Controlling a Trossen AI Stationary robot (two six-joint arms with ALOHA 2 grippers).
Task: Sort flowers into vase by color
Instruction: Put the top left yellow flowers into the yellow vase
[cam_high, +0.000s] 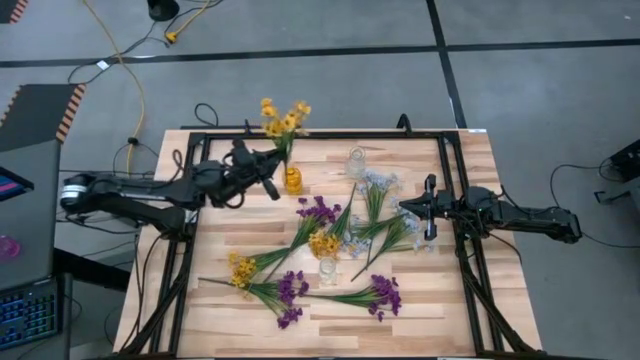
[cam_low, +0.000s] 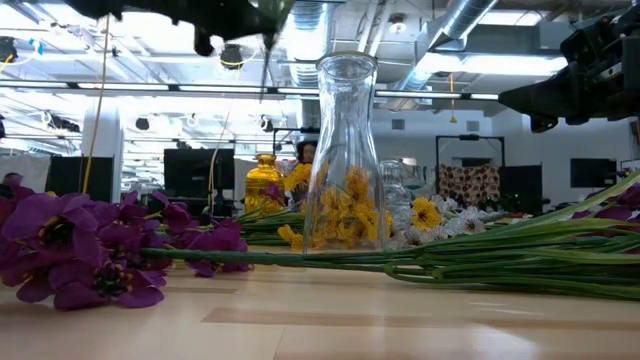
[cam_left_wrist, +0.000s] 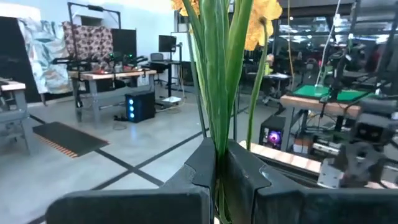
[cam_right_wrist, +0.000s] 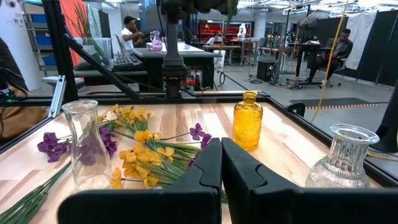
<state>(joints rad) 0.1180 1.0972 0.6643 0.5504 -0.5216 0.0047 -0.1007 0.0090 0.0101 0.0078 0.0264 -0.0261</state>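
Note:
My left gripper (cam_high: 272, 166) is raised over the table's far left part, shut on a yellow flower sprig (cam_high: 285, 120) with blossoms (cam_left_wrist: 261, 17) above its fingers. A yellow glass vase (cam_high: 292, 180) stands just beside it. One clear vase (cam_high: 356, 161) stands at the far middle, another (cam_high: 327, 270) nearer the front. Purple (cam_high: 318, 210), yellow (cam_high: 323, 243) and white-blue flowers (cam_high: 380, 183) lie flat on the wood. My right gripper (cam_high: 405, 206) hovers shut at the right, holding nothing. My left gripper pinches the sprig's bundle of green stems (cam_left_wrist: 217, 134) between its two fingers, well below the blossoms. The fingers lie about level and cross the stems. The sprig stands roughly upright, lifted clear of the table, its thin lower end (cam_low: 266, 60) hanging below the fingers.
Loose flowers cover the table's middle: a yellow bunch (cam_high: 241, 270) and purple ones (cam_high: 290, 292) (cam_high: 383, 295) near the front. A black frame (cam_high: 445, 160) runs around the tabletop. Bare wood lies along the front edge and the far right corner. People sit in the room behind.

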